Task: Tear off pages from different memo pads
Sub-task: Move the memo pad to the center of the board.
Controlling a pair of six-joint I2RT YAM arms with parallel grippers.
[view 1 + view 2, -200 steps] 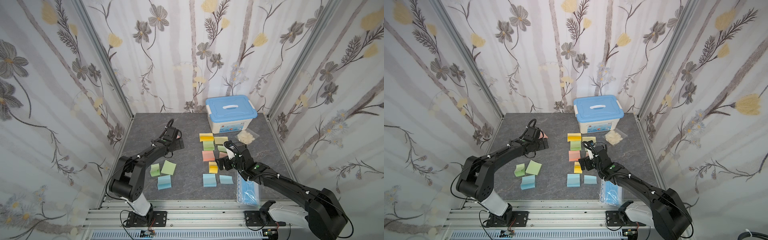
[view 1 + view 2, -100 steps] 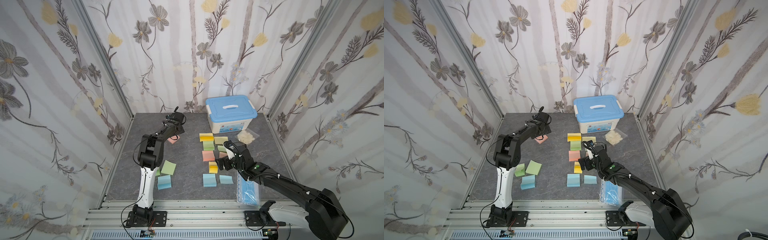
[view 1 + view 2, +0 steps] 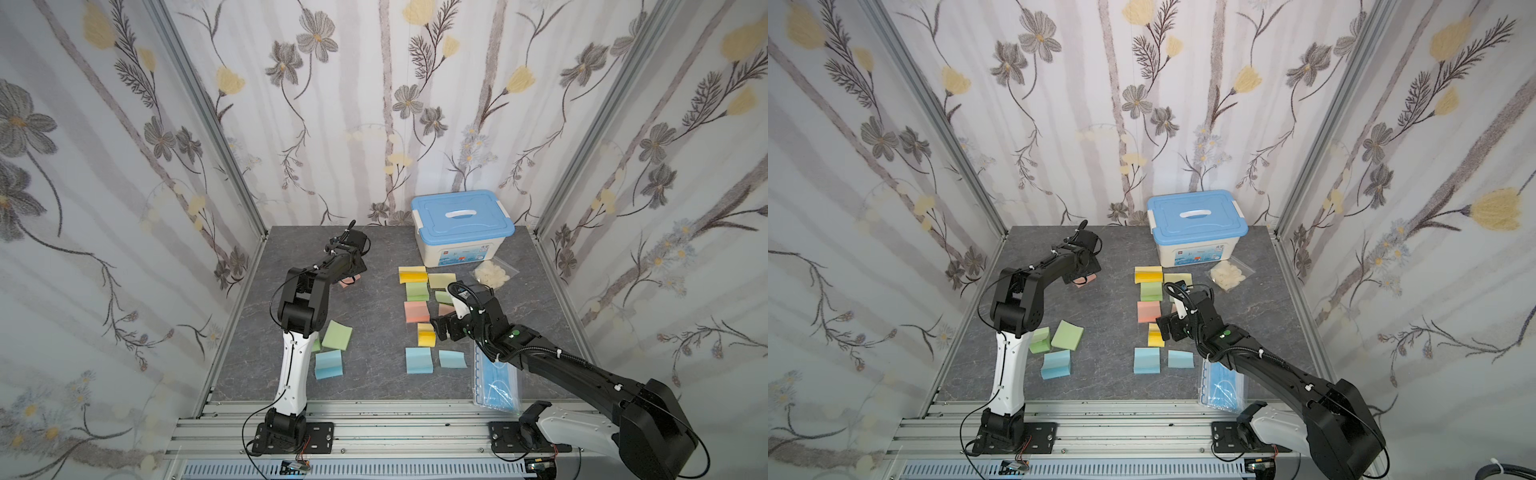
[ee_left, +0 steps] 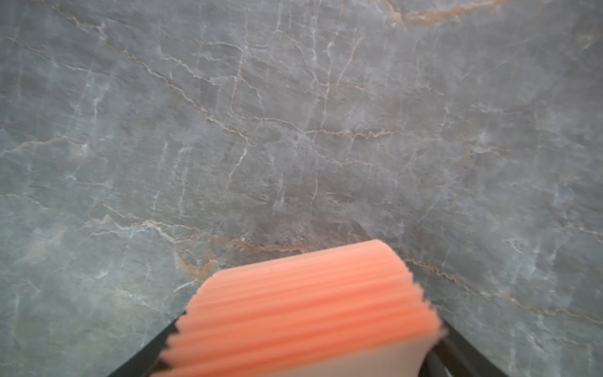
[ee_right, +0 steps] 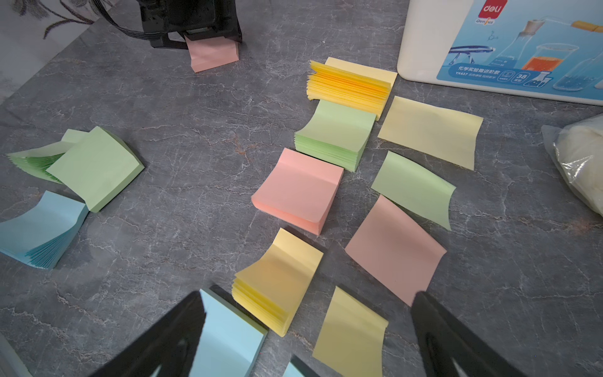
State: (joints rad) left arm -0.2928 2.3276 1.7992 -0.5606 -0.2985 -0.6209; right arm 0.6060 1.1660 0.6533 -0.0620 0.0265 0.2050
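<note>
My left gripper (image 3: 351, 277) points down at the back left of the table, its jaws wide on either side of a pink memo pad (image 4: 306, 303), which fills the gap and looks tilted (image 5: 213, 54). My right gripper (image 5: 308, 306) hangs open above a yellow pad (image 5: 277, 280) and a yellow page (image 5: 352, 329), holding nothing. Behind them lie pink (image 5: 298, 192), green (image 5: 336, 133) and fanned yellow (image 5: 349, 83) pads. Beside those lie loose pink (image 5: 394, 248), green (image 5: 414, 189) and yellow (image 5: 430, 130) pages. A blue pad (image 3: 418, 359) and a blue page (image 3: 452, 358) lie nearer the front.
Green (image 3: 337, 334) and blue (image 3: 329, 363) pads lie by the left arm's base. A blue-lidded storage box (image 3: 461, 216) stands at the back right, with a clear bag of white pieces (image 3: 492, 272) beside it. A bag of face masks (image 3: 496, 382) lies under the right arm.
The left arm has raised its elbow high and its gripper has shifted toward the back wall, now tipped down over the pink pad. The right arm has not moved.
</note>
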